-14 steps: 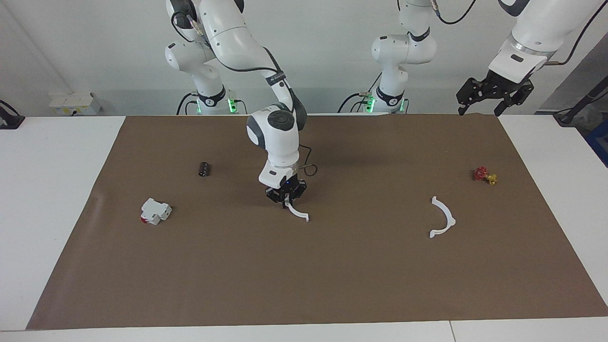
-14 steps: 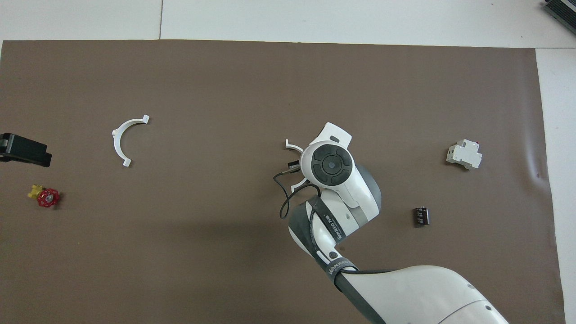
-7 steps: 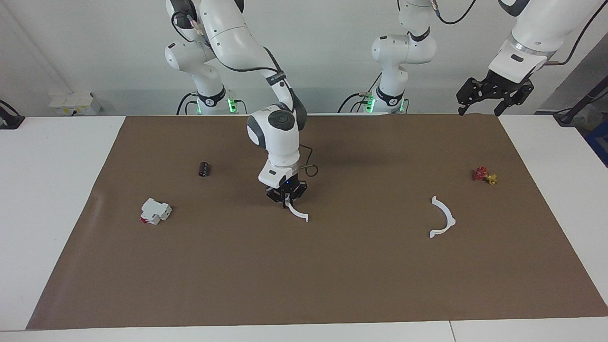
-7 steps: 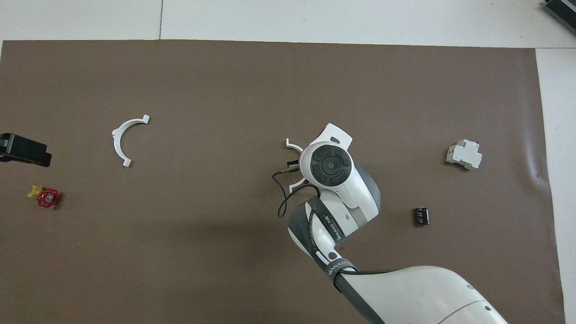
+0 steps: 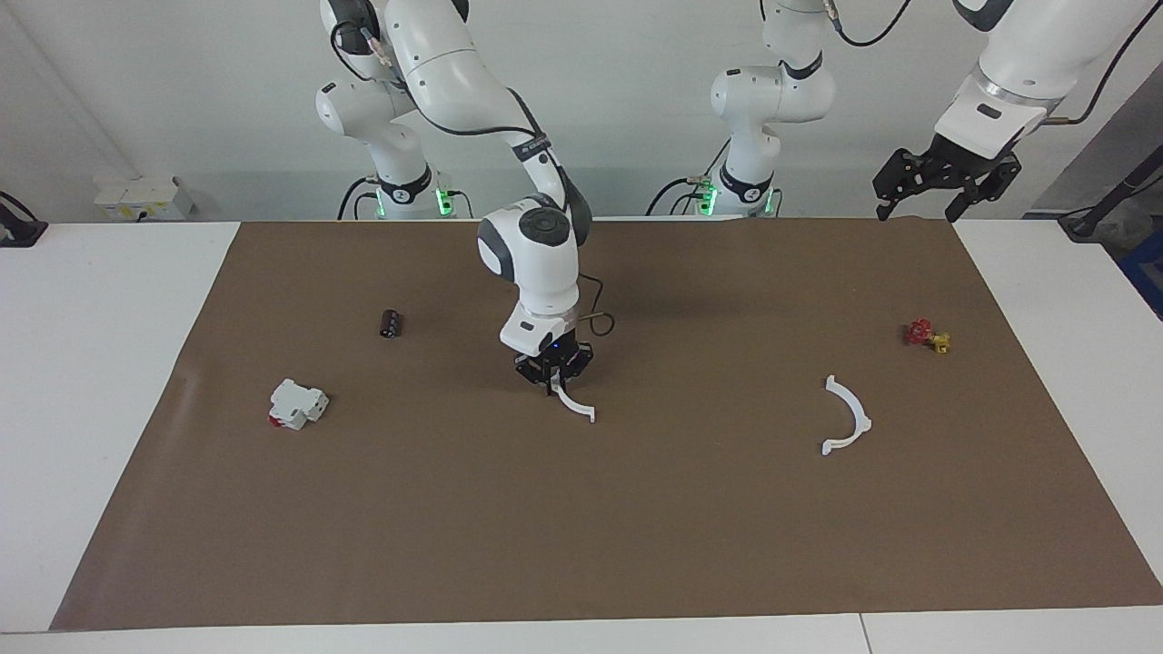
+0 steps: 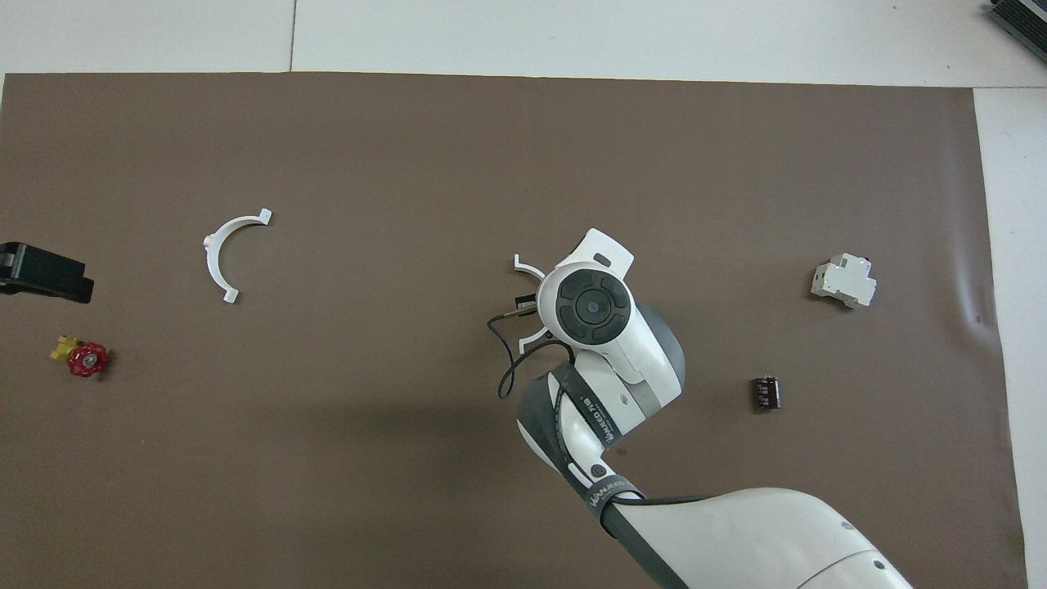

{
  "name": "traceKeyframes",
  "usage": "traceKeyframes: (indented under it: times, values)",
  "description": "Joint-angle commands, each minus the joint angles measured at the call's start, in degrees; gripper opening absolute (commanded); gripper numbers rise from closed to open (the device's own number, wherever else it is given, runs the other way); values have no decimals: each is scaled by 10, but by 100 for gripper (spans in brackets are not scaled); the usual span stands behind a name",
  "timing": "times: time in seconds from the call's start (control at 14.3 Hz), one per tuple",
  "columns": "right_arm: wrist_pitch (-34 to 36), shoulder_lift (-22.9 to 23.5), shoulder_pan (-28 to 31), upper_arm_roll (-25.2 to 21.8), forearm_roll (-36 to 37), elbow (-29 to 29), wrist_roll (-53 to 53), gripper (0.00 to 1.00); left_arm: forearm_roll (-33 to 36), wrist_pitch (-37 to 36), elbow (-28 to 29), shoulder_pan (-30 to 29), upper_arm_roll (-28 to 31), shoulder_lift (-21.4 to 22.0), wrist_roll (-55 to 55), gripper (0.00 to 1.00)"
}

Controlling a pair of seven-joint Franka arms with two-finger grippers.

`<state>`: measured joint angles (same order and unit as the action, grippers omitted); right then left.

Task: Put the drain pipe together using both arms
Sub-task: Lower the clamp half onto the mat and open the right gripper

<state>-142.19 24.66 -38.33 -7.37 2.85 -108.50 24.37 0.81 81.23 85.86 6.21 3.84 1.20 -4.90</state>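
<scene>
With the ring not yet joined, the right gripper [image 5: 554, 381] has its jaws clenched on one drain pipe half [image 5: 576, 407] over mid-desk, the other half [image 5: 847, 416] lying well apart, nearer the left gripper [image 5: 945, 186], whose jaws hang released.

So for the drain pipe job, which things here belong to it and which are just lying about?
Job:
- held arc, in the shut right gripper
- loose arc on the mat
- left gripper, open, waiting

Lying about:
- white block
- black cylinder
- red and yellow valve
</scene>
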Motion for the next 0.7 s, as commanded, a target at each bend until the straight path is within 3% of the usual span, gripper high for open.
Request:
traceKeyframes:
  times: [0.0,0.07,0.21,0.28,0.63]
  values:
    - [-20,-3,-2,-1,14,-10,19,0,4,-1,17,-5,-3,15,5,100]
    - [-20,-3,-1,-1,14,-10,18,0,4,0,17,-5,-3,16,5,100]
    - [-20,-3,-1,-1,14,-11,19,75,4,0,17,-5,-3,15,5,100]
    - [-20,-3,-1,-1,14,-12,18,96,4,-1,17,-5,-3,15,5,100]
    - [-17,-7,-3,-1,14,-9,19,99,4,4,17,-5,-3,15,5,100]
